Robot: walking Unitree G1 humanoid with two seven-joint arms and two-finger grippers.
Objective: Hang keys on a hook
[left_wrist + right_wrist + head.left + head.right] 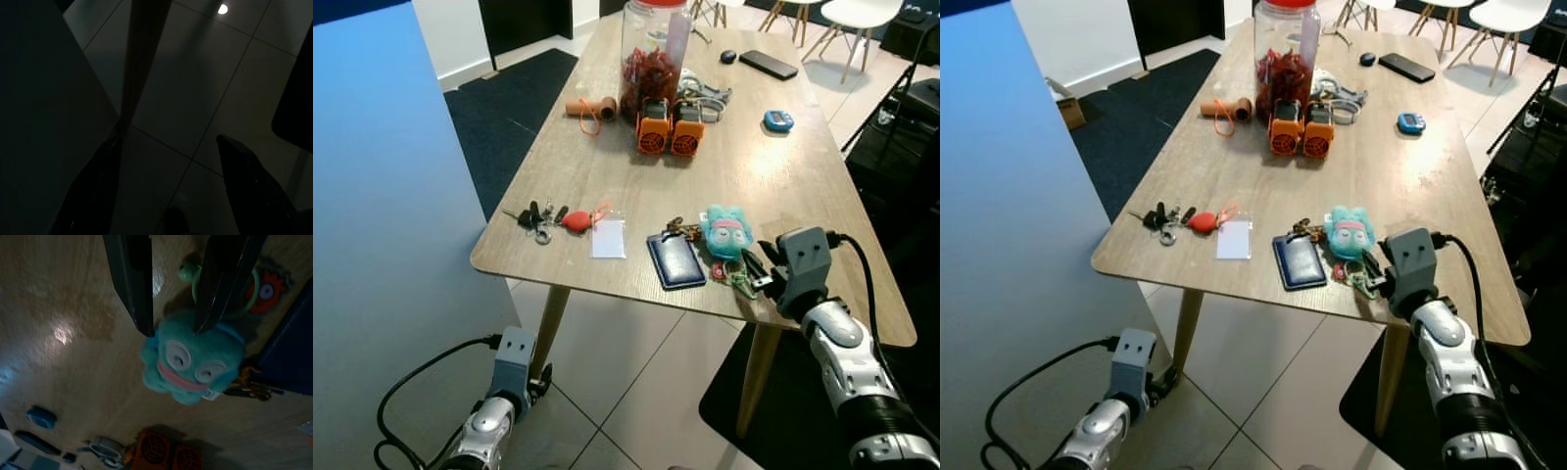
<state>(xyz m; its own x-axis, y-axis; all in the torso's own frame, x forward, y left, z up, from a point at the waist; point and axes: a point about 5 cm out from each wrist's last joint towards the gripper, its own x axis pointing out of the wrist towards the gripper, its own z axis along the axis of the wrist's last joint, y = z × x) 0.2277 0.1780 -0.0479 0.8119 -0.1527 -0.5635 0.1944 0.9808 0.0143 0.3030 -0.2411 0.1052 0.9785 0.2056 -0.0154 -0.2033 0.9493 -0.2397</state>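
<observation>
Two key bunches lie near the wooden table's front edge. One has a red fob and a clear tag, at the front left. The other carries a teal plush toy, a green ring and a dark blue card holder, at the front right. My right gripper is at the table's front right edge, open, with its fingertips just short of the plush and nothing between them. My left gripper hangs open low beside the table leg, above the tiled floor.
Further back on the table stand a tall jar, two orange devices, a cardboard tube, a phone and a small blue gadget. A blue panel is on my left, and black equipment on my right.
</observation>
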